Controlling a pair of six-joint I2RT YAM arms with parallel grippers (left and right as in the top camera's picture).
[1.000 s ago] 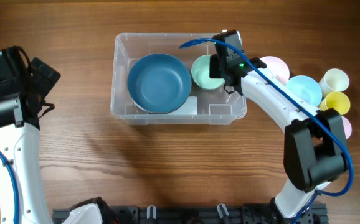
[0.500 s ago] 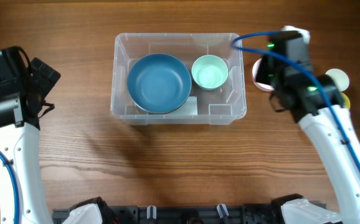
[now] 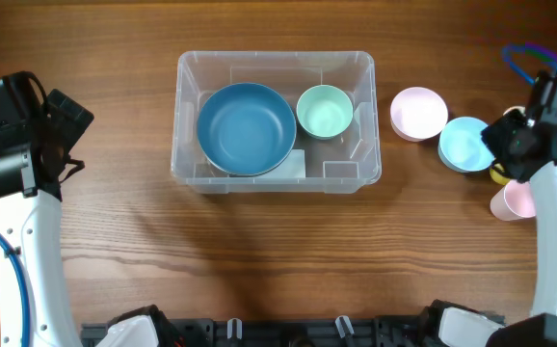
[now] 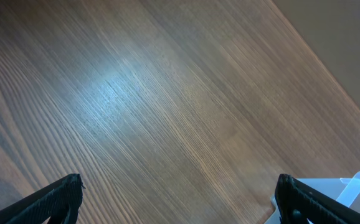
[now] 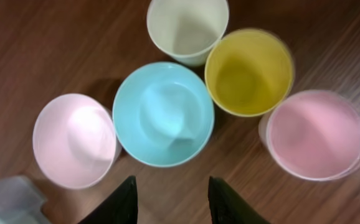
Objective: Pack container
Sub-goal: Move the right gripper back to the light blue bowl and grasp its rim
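Note:
The clear plastic container (image 3: pixel 275 56) stands at the table's middle. A large dark blue bowl (image 3: pixel 246 128) and a small mint bowl (image 3: pixel 324 111) sit side by side inside it. My right gripper (image 3: pixel 506 146) hovers to the right of the container, over a group of bowls and cups. In the right wrist view my right gripper (image 5: pixel 170 186) is partly open and holds nothing. It sits just short of the light blue bowl (image 5: pixel 163 114). My left gripper (image 3: pixel 74 138) stays at the far left, wide open over bare wood (image 4: pixel 179 186).
Right of the container stand a pink bowl (image 3: pixel 418 113), a light blue bowl (image 3: pixel 465 143) and a pink cup (image 3: pixel 512 200). The right wrist view also shows a cream cup (image 5: pixel 187 28) and a yellow cup (image 5: pixel 248 71). A container corner (image 4: pixel 354 186) shows in the left wrist view.
My right arm has drawn back from the container to the far right, leaving the mint bowl inside. The left arm has not moved.

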